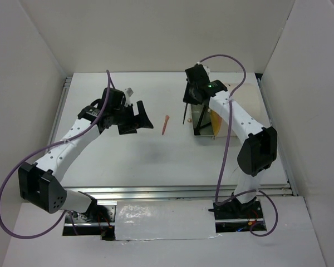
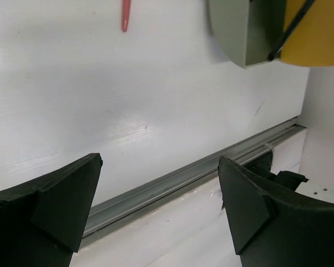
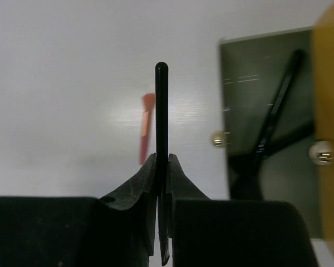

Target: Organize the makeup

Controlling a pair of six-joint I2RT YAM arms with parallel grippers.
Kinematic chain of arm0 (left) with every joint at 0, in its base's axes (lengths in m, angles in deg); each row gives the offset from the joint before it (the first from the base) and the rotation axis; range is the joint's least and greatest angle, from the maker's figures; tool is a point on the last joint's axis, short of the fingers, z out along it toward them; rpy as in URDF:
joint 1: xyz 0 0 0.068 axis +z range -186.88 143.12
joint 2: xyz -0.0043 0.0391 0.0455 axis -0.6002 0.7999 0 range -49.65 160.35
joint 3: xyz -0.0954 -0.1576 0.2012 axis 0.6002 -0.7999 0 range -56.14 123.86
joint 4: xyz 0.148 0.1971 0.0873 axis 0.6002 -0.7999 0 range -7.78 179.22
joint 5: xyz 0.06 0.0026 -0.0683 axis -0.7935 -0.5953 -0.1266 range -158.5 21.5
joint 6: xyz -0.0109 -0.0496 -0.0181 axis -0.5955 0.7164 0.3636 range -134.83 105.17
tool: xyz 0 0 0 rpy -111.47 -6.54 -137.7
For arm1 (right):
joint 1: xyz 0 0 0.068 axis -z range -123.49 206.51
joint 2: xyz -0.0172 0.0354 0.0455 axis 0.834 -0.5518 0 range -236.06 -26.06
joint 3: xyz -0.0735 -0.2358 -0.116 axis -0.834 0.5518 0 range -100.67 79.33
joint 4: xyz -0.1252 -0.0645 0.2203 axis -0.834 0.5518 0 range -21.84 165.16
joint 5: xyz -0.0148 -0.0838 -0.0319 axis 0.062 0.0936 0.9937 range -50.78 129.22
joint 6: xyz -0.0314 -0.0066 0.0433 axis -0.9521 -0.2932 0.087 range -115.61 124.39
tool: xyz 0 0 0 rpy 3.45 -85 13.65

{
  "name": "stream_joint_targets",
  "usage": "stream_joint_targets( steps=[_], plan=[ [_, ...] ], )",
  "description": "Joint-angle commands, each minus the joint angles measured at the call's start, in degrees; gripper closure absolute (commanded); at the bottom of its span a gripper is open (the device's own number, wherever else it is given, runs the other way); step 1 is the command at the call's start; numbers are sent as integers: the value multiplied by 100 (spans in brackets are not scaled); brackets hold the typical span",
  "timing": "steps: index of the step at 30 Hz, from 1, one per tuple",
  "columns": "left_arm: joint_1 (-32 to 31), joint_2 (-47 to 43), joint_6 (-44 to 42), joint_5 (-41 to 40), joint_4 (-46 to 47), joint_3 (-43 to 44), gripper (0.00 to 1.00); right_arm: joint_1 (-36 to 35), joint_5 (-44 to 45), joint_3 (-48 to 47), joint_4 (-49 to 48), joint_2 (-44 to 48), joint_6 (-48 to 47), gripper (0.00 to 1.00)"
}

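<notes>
Brushes (image 3: pixel 273 119) are sitting in the box (image 3: pixel 329 83); right gripper (image 3: pixel 161 162) is pinching a black stick (image 3: pixel 161 111) beside it; orange stick (image 1: pixel 165 124) is waiting outside, left gripper (image 2: pixel 158 167) gaping empty.

The white table (image 1: pixel 156 161) carries 1 orange-pink stick (image 1: pixel 165 124) and 1 cream box (image 1: pixel 249 99).

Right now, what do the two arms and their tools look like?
Both the left arm and right arm have white tubular links with bulky black joint housings, and a purple cable loops along each. The left tool and right tool are matte black, with two wedge-shaped fingers. A green light glows near the right wrist.
</notes>
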Motion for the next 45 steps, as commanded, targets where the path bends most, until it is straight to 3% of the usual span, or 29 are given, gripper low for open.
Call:
stream_joint_targets(
  steps=[1,16,22,27,29,32,36,45],
  plan=[
    [55,-253,-302,-247,-405,-154,1,127,1641,-616,1295,-361,-397,100],
    [81,-508,-451,17,-264,-674,1,444,2373,68,1129,-389,-327,99],
    [81,-420,-513,78,-291,-648,1,435,2206,235,927,-327,-309,86],
    [81,-385,-548,166,-247,-665,1,435,2153,289,690,-362,-336,84],
    [90,-368,-539,175,-229,-691,1,444,2162,245,698,-441,-344,79],
    [90,-368,-531,210,-220,-709,0,426,2118,227,690,-459,-344,62],
    [90,-359,-539,245,-176,-727,1,435,2109,192,654,-433,-371,48],
    [90,159,-495,-229,-106,-402,1,400,1539,-46,699,-57,-327,44]
  ],
)
